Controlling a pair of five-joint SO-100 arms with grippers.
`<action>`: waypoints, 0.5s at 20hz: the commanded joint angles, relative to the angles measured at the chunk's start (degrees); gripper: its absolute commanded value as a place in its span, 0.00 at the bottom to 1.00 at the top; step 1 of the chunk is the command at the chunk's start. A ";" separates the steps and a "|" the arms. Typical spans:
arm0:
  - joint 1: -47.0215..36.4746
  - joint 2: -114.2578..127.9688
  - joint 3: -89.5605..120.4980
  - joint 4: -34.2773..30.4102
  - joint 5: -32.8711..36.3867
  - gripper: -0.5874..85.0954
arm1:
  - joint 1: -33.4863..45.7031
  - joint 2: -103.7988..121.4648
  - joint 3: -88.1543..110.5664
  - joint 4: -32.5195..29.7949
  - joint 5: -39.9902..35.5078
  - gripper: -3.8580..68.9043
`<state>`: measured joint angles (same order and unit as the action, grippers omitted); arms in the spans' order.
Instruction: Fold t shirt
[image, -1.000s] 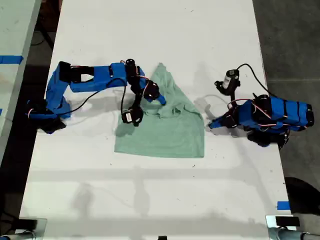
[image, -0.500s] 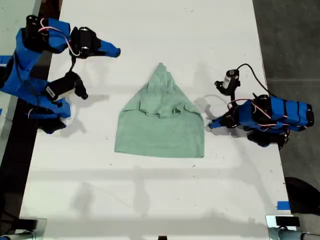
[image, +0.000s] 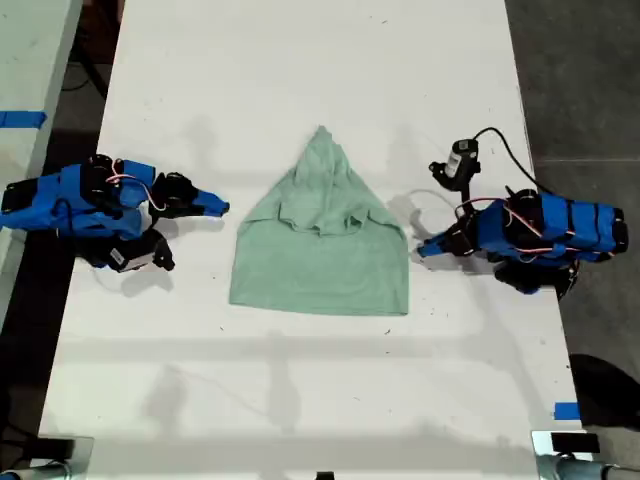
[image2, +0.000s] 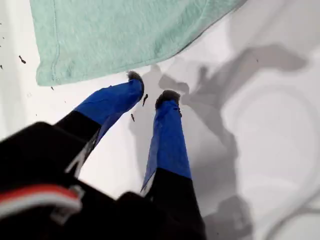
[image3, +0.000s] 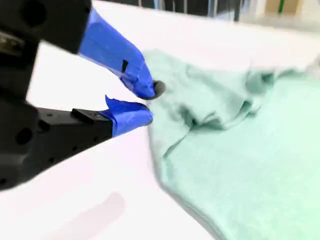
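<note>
Both sleeves (folded inward) hidden on t shirt (image: 320, 250).

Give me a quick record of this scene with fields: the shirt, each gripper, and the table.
t shirt: pale green, flat on the table, upper part folded in to a point, wrinkled
my first gripper: empty, jaws slightly apart, on the table just off a hemmed corner of the shirt, at the exterior view's right
my second gripper: empty, jaws apart, beside the shirt's edge, at the exterior view's left
table: white
</note>
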<state>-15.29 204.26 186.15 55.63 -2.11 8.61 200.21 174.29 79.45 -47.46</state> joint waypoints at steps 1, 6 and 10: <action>0.88 0.70 2.46 2.29 -0.35 0.00 | -0.44 0.62 2.55 -0.35 -1.05 0.16; 13.71 1.32 2.46 2.20 11.07 0.08 | -0.35 0.62 2.55 -0.35 -1.05 0.16; 19.69 1.32 2.46 2.20 17.31 0.08 | -0.35 0.62 2.55 -0.35 -1.05 0.16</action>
<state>1.67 205.31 186.33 57.74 14.24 8.61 200.21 174.29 79.45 -47.55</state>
